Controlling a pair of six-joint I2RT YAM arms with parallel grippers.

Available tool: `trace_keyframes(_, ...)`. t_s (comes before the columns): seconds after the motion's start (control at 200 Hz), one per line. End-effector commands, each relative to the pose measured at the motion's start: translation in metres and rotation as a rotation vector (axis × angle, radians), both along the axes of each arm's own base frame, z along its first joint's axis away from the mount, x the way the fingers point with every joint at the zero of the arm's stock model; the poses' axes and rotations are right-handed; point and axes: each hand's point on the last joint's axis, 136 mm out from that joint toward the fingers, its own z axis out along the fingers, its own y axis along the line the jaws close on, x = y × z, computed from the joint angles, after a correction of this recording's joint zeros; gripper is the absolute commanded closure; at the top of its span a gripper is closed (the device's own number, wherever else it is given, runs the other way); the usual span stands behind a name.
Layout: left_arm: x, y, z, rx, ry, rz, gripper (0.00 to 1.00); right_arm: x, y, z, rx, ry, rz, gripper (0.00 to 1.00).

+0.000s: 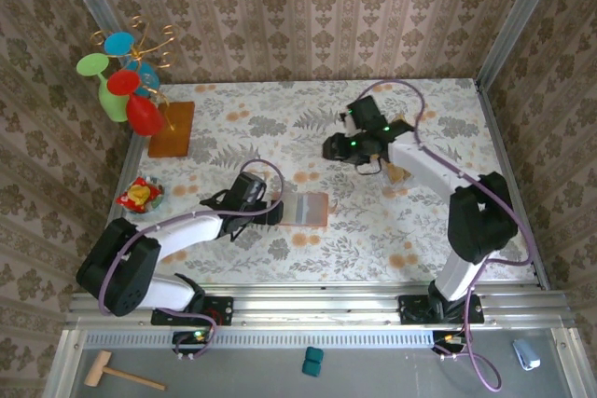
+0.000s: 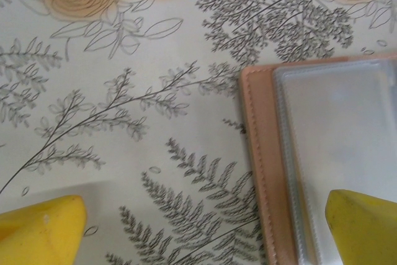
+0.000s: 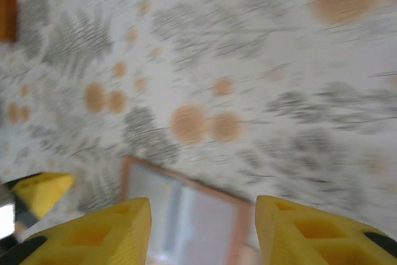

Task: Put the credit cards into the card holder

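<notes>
Seemingly little is done: the holder (image 1: 306, 210) lies open mid-way across the surface (image 1: 280, 109), its clear sleeves (image 2: 347, 128) looking empty; the cards I cannot place. The left hand (image 2: 198, 234) hangs low, spread wide, straddling the holder's left edge. The right hand (image 3: 197, 234) hovers farther back, half-parted, tilted toward it; whether it grips anything I cannot tell.

Right wrist view is all blur, and the card holder (image 3: 186, 215) runs off the bottom edge. Left wrist view crops it too.

Staged robot test booth: wallpapered walls (image 1: 280, 6), aluminium rails (image 1: 317, 307) (floral tablecloth (image 1: 280, 109))
</notes>
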Motion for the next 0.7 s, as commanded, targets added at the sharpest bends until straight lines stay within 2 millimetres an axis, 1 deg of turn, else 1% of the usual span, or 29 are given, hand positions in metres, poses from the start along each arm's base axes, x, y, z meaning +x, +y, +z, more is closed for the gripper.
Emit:
trace_keyframes(0.0,0.009,-0.015,0.012,-0.027,-0.034,-0.025,0.00,-0.002,-0.055,-0.006,-0.200,0.029,-0.022,0.51)
trace_keyframes(0.08,0.012,-0.018,0.012,-0.025,-0.033,-0.029,0.00,0.008,-0.075,-0.007,-0.284,0.031,-0.034,0.52)
trace_keyframes(0.235,0.014,-0.019,0.015,-0.020,-0.041,-0.025,0.00,0.029,-0.098,-0.015,-0.453,0.053,-0.038,0.54)
trace_keyframes(0.365,0.014,-0.018,0.018,-0.023,-0.046,-0.019,0.00,0.046,-0.109,-0.024,-0.558,0.067,-0.029,0.57)
trace_keyframes(0.475,0.013,-0.016,0.021,-0.025,-0.053,-0.016,0.00,0.058,-0.114,-0.031,-0.625,0.077,-0.014,0.61)
trace_keyframes(0.595,0.013,-0.015,0.024,-0.027,-0.060,-0.013,0.00,0.067,-0.119,-0.038,-0.673,0.090,-0.005,0.64)
trace_keyframes(0.695,0.012,-0.015,0.025,-0.027,-0.059,-0.012,0.00,0.071,-0.118,-0.046,-0.685,0.106,0.009,0.66)
